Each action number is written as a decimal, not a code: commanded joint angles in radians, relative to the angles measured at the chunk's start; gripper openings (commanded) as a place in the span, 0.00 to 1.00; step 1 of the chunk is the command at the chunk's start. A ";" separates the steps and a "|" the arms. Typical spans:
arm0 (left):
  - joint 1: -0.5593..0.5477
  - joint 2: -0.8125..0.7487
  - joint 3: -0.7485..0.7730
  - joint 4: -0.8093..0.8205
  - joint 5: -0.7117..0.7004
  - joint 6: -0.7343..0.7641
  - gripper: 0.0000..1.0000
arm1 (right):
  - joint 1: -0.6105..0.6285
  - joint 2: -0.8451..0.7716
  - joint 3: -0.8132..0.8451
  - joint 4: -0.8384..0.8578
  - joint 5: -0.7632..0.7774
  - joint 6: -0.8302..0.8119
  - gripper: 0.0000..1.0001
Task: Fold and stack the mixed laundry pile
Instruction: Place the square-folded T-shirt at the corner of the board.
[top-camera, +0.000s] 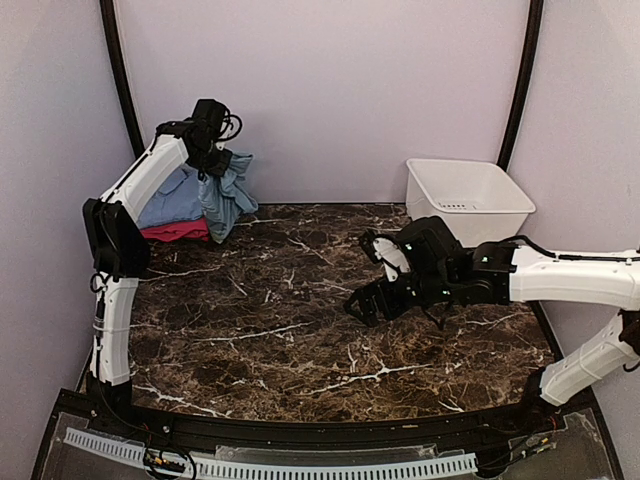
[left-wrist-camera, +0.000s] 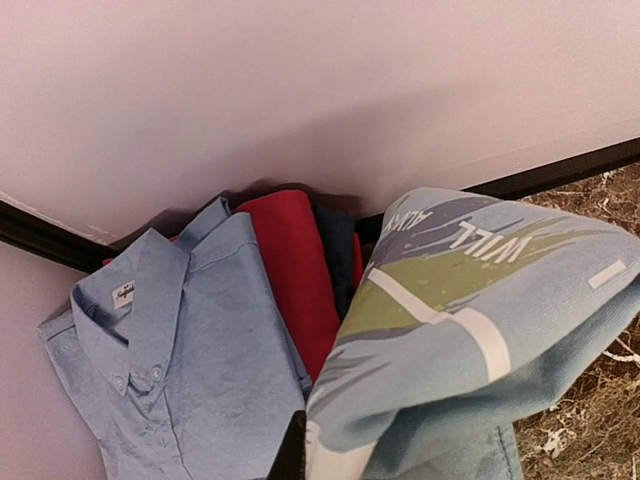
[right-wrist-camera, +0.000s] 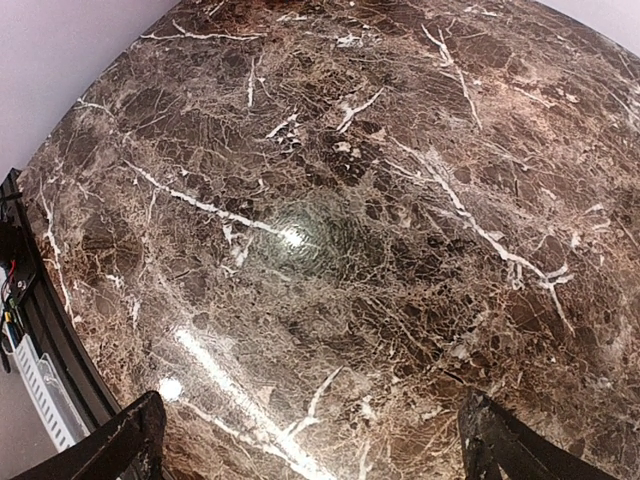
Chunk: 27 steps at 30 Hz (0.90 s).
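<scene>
Left end effector (top-camera: 212, 152) pinched tight on printed tee (top-camera: 226, 197); tee hangs long-axis vertical beside laundry pile (top-camera: 172, 208). Right end effector (top-camera: 368, 276) spread wide, empty, over surface (top-camera: 300, 330).

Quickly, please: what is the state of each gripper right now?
Left gripper: closed, holding the pale blue printed tee.
Right gripper: open, holding nothing.

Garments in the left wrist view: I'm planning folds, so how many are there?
4: blue collared shirt on the left, red piece beside it, dark piece next to that, printed tee on the right. Others may be hidden.
</scene>
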 joint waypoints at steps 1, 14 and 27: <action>0.036 -0.148 0.050 0.017 -0.001 0.004 0.00 | -0.008 0.025 0.041 0.025 -0.006 -0.012 0.98; 0.113 -0.169 0.011 0.070 0.119 -0.050 0.00 | -0.010 0.120 0.115 0.018 -0.014 -0.043 0.98; 0.274 -0.160 -0.119 0.172 0.155 -0.114 0.00 | -0.021 0.211 0.198 -0.017 -0.035 -0.064 0.98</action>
